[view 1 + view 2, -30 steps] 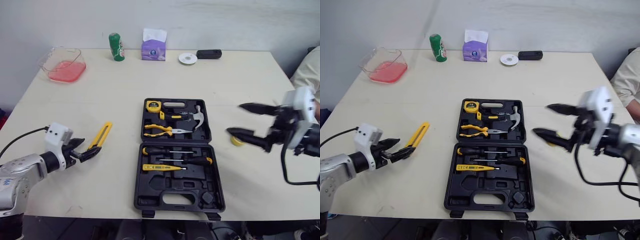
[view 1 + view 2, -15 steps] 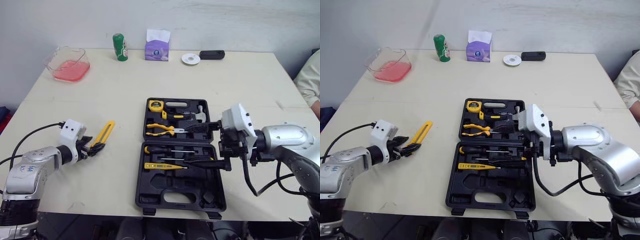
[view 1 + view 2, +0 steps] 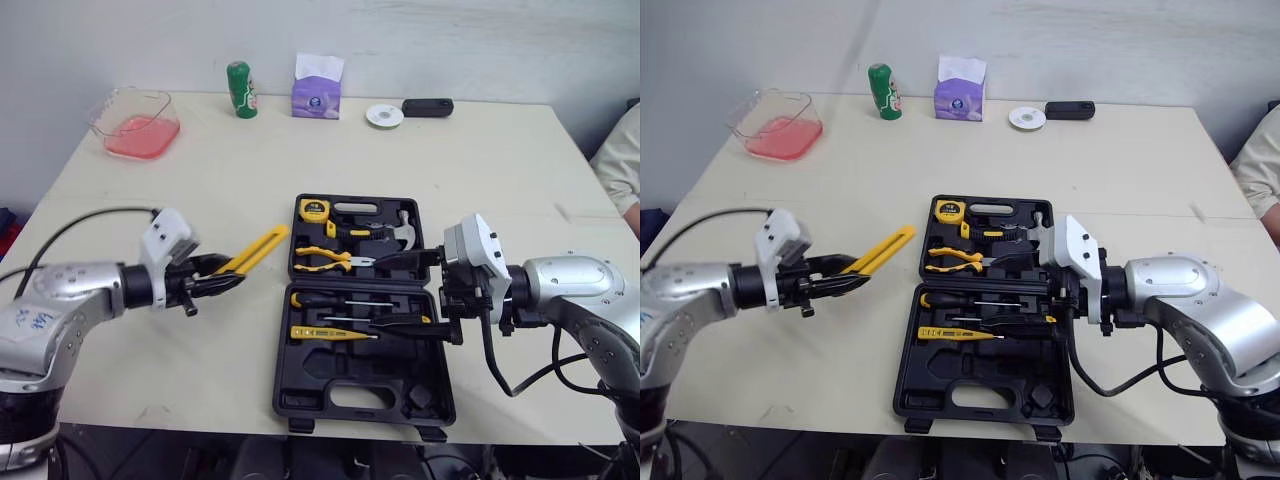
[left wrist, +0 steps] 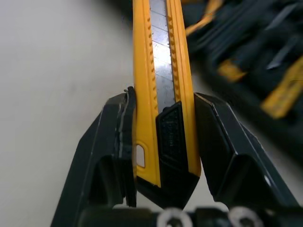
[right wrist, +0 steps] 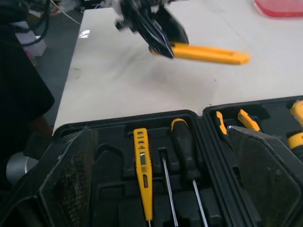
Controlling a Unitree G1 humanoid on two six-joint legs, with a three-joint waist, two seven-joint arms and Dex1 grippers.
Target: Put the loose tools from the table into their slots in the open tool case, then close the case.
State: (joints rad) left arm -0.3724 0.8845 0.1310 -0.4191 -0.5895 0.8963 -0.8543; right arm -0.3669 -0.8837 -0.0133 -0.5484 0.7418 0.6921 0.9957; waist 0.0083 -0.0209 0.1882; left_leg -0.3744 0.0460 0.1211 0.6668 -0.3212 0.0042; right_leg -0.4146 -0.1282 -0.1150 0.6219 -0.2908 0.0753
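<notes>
Knife (image 3: pixel 252 249) is sitting clamped in the left gripper (image 3: pixel 222 281), both black fingers (image 4: pixel 116 142) pressing the yellow body at its butt end, segmented blade showing along the track; whether the tip is sticking out I cannot tell. It is angling up toward the left side of the case's far half, free end just beside the rim, apparently clear of the table (image 3: pixel 480 160). Case is lying open and flat; tape (image 3: pixel 312 209), pliers (image 3: pixel 325 262) and hammer (image 3: pixel 400 228) are filling the far half, screwdrivers (image 3: pixel 350 303) and yellow tester (image 3: pixel 333 333) the near half, with vacant recesses toward the handle end. Right gripper (image 3: pixel 405 290) is hanging spread wide over the case's right side, holding nothing. Judging the step: seating the knife in its slot. Doing it well is meaning swinging the knife level and parallel to the long recess that matches it, lowering butt and tip together, loosening only once it is lying in the moulding. Grip is far back, so the free end may be drooping or catching the rim. Right arm is crowding the case and should be pulling aside first
</notes>
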